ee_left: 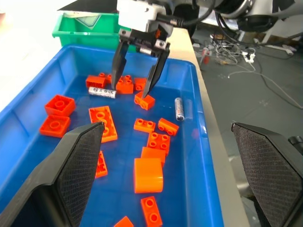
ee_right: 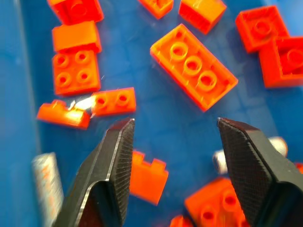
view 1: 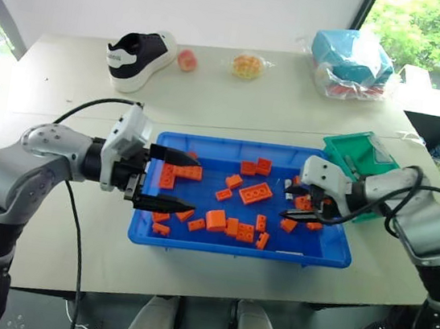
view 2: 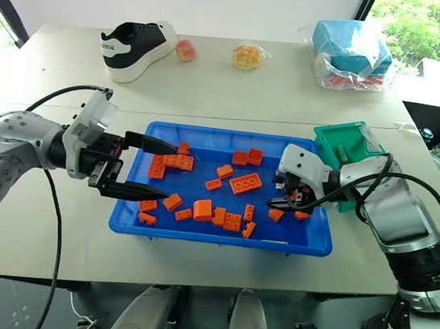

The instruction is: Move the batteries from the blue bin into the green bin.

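My right pincer (ee_left: 138,90) hangs over the 3 o'clock end of the big shallow bright-blue plastic tray (view 1: 193,244), its black fingers spread apart and gripping nothing. Two small silver-grey cylinder batteries (ee_left: 102,91) lie on the tray floor among scattered orange toy bricks (view 1: 255,192), one just beside my right fingertips, the other (ee_left: 179,109) near the tray's wall. The small deep teal-green plastic bin (view 1: 352,147) sits touching the tray around 2 o'clock. My left pincer (view 1: 166,179) hovers wide open and empty at the tray's 9 o'clock end.

Table (view 1: 292,109) — blue bin (view 1: 193,244), green bin (view 1: 344,144), shoe (view 1: 139,56).
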